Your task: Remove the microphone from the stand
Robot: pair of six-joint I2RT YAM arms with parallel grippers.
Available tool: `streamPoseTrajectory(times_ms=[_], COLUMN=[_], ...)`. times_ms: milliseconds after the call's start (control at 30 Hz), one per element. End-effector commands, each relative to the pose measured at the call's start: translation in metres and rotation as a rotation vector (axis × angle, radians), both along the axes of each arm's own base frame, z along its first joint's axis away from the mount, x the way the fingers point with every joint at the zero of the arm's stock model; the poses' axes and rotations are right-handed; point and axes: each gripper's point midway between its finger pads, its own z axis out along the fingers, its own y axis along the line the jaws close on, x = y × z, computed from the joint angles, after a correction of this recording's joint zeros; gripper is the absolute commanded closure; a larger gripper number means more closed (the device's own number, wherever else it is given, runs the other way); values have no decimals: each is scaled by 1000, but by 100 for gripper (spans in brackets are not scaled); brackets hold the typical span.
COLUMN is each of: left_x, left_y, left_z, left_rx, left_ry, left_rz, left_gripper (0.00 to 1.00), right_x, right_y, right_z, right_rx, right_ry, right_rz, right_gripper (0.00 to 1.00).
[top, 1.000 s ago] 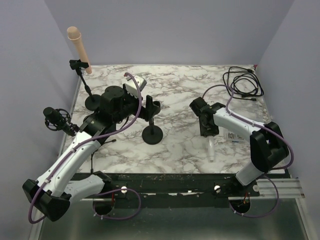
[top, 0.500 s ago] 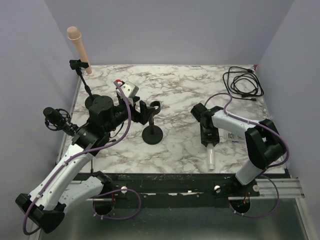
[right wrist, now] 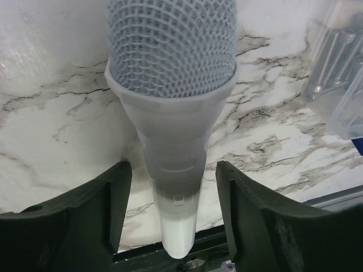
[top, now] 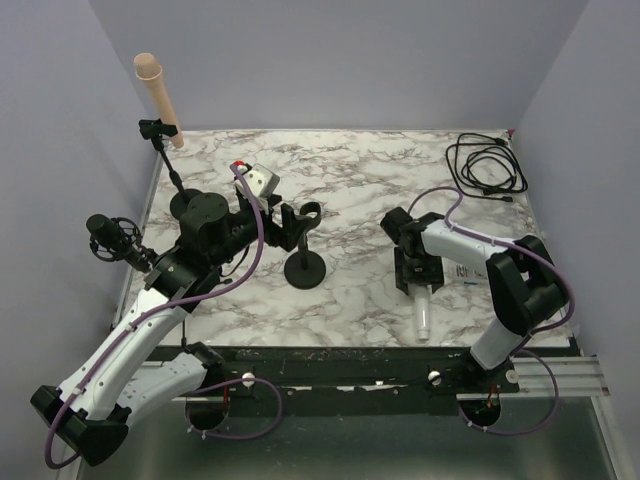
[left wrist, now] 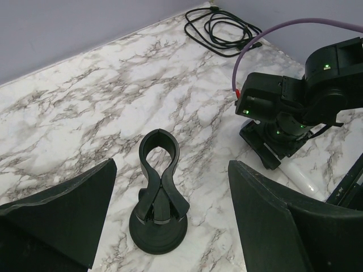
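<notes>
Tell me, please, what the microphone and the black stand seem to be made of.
Microphone: head looks like grey woven metal mesh; body smooth, pale, matte, probably plastic.
Stand: uniform matte black, rounded moulded edges, likely plastic; painted metal possible.

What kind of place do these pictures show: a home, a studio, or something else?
Probably a robot test booth: plain lilac walls enclose a marble-patterned table, a left arm and a right arm are bolted at its near edge, and the microphone and stand look like props.

The marble table carries stand, microphone, cable — well apart.
</notes>
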Motion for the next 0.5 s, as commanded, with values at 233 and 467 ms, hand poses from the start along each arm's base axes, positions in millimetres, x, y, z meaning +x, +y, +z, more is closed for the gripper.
streamPoseTrajectory(times_ms=[233,467], left_x=[-1,1], left_y=[-3,-3], left_z=[0,-2], left_rx=[1,7], left_ry=[-16,-11], left_rz=[-16,-9], left_gripper=[18,18], right_x=[36,81], right_y=[11,48], right_z=[39,91], right_rx=[35,192], right_ry=[-142,-341], right_rz=[35,142], right_gripper=[20,12])
